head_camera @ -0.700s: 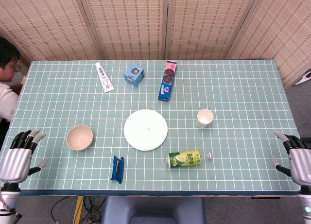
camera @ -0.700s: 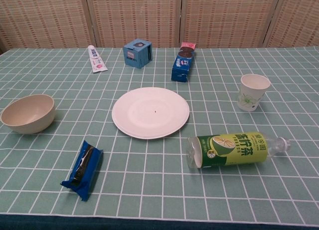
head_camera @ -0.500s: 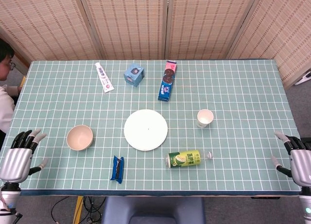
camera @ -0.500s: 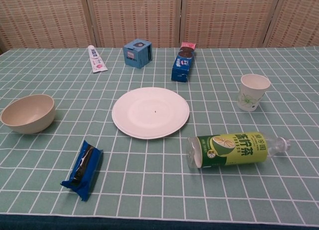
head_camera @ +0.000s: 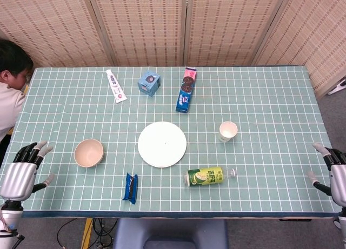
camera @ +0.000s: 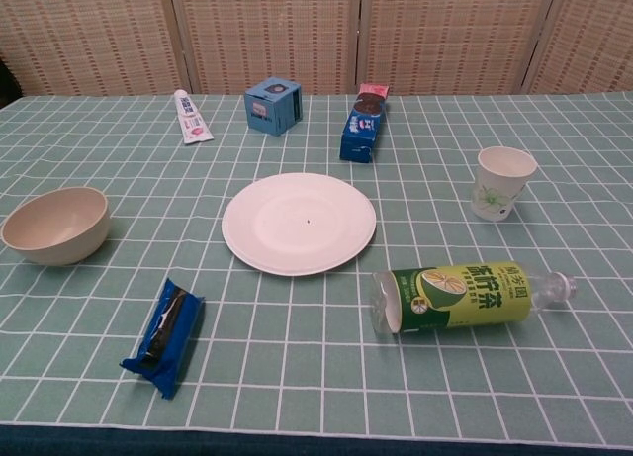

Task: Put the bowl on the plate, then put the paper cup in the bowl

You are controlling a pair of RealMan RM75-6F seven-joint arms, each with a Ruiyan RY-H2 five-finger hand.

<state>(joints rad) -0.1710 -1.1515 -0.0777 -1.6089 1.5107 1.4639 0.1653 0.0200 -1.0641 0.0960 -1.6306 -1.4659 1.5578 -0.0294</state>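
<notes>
The table [head_camera: 270,98], covered in a green checked cloth, carried everything, with a person [head_camera: 11,81] leaning in at its far left edge. The white plate [head_camera: 162,144] lay bare near the middle of the cloth. The left hand [head_camera: 20,170] hung at the near left corner, over the cloth, with its fingers [head_camera: 38,149] spread apart and nothing in them; it touched no object and stood well apart from the bowl. The right hand [head_camera: 335,176] showed only partly at the near right corner, fingers likewise apart and holding nothing, well clear of the cup. Neither hand appeared in the chest view. A green tea bottle [camera: 465,296] lay on its side just in front of the plate, to the right. The beige bowl [camera: 56,224] sat upright on the cloth to the left of the plate, apart from it. A blue cookie box [head_camera: 186,91] lay beyond the plate, with a small blue carton [head_camera: 149,82] and a white tube [head_camera: 115,86] further left. The paper cup [camera: 504,182] stood upright to the right of the plate, apart from it. A blue snack wrapper [camera: 164,335] lay near the front edge, between bowl and plate.
</notes>
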